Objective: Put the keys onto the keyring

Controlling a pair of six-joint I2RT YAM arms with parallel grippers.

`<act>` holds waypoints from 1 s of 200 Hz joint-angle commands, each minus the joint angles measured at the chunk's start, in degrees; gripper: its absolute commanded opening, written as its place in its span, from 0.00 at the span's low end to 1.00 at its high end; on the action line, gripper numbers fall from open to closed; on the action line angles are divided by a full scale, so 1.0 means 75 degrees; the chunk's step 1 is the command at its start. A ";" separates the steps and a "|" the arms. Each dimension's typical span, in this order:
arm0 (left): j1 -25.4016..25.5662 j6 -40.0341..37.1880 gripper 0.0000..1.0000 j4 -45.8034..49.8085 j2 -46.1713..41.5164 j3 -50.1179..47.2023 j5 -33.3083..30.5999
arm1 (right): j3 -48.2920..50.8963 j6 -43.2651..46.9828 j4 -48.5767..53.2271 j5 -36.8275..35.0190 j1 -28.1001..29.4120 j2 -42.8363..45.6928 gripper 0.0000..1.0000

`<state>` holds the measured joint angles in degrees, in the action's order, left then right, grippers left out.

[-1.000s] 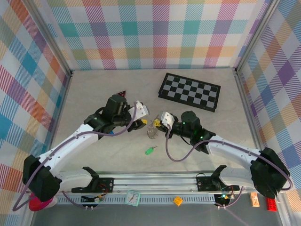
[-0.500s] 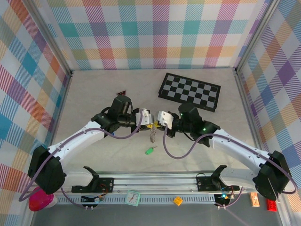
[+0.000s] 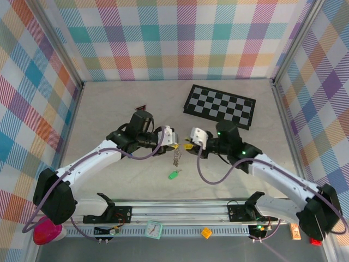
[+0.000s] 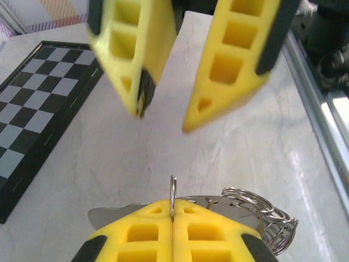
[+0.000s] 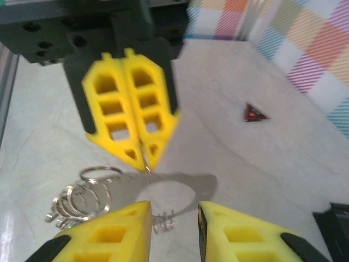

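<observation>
Pinching the keyring (image 4: 248, 203) in our closed left gripper (image 4: 173, 206).
Our right gripper (image 4: 163, 123), upper frame, gapes empty; we should fetch the green key (image 3: 173, 175) gently, ring held steady.

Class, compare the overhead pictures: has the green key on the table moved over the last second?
No. The green key lies at the same spot, keeping the same gap to the near rail and to the checkerboard.

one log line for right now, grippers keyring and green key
left gripper: shut on keyring | right gripper: open, facing it, holding nothing | green key: lying apart from keyring, not threaded
</observation>
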<state>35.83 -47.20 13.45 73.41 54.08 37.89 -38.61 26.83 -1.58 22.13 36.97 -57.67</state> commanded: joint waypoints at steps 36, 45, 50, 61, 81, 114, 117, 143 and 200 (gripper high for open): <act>0.0003 0.1528 0.00 -0.2160 -0.0470 -0.0728 0.1325 | 0.0734 -0.0762 -0.1343 0.1207 -0.0113 0.0196 0.29; -0.0003 0.1547 0.00 -0.2257 -0.0483 -0.0791 0.1393 | 0.0702 -0.0791 -0.1421 0.1302 -0.0113 0.0130 0.28; 0.0003 0.1547 0.00 -0.2296 -0.0470 -0.0814 0.1417 | 0.0688 -0.0799 -0.1460 0.1356 -0.0119 0.0090 0.28; 0.0003 0.1547 0.00 -0.2327 -0.0471 -0.0839 0.1473 | 0.0632 -0.0823 -0.1541 0.1436 -0.0105 0.0000 0.28; 0.0003 0.1546 0.00 -0.2353 -0.0468 -0.0860 0.1568 | 0.0527 -0.0826 -0.1621 0.1596 -0.0092 -0.0125 0.26; 0.0003 0.1506 0.00 -0.2283 -0.0436 -0.0849 0.1683 | 0.0443 -0.0838 -0.1777 0.1639 -0.0037 -0.0278 0.23; 0.0003 0.1492 0.00 -0.2259 -0.0424 -0.0847 0.1692 | 0.0444 -0.0835 -0.1810 0.1643 -0.0032 -0.0279 0.23; 0.0003 0.1380 0.00 -0.2135 -0.0413 -0.0846 0.1666 | 0.0428 -0.0826 -0.1864 0.1586 0.0004 -0.0297 0.24; -0.0003 0.1225 0.00 -0.1886 -0.0351 -0.0782 0.1663 | 0.0450 -0.0703 -0.1758 0.1522 0.0004 -0.0080 0.25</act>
<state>35.83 -35.97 -0.21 71.59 48.07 47.51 -33.34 21.41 -13.72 32.01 36.71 -59.55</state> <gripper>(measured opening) 0.043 0.255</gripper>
